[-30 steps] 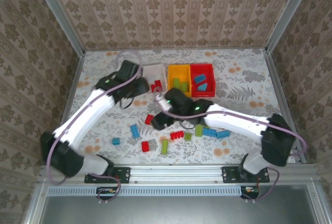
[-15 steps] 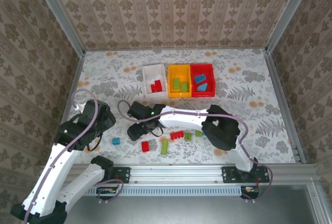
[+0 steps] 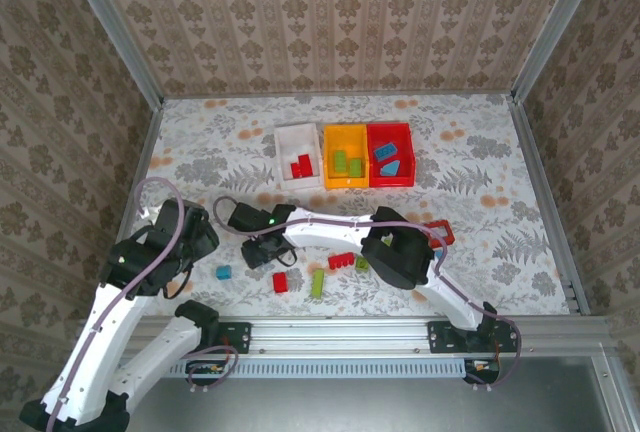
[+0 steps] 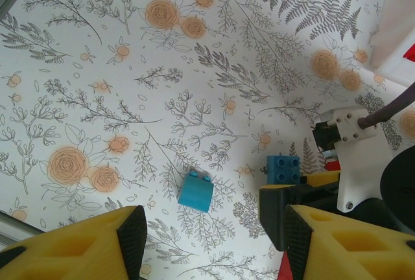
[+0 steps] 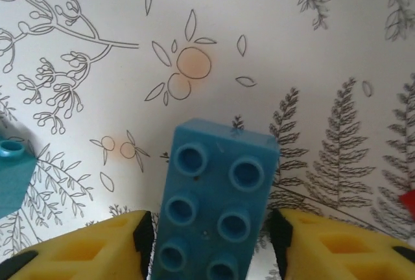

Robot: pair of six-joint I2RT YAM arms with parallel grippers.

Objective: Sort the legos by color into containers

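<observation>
Floral table [image 5: 311, 46] bears a studded blue brick [image 5: 217, 202].

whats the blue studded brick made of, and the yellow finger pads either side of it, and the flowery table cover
Blue studded brick: looks like hard moulded plastic, semi-matte, with crisp studs and faint scuffs.
Yellow finger pads: seemingly rigid matte plastic with moulded recesses, possibly printed.
Flowery table cover: smooth printed sheet, paper or vinyl; cannot tell which.
</observation>
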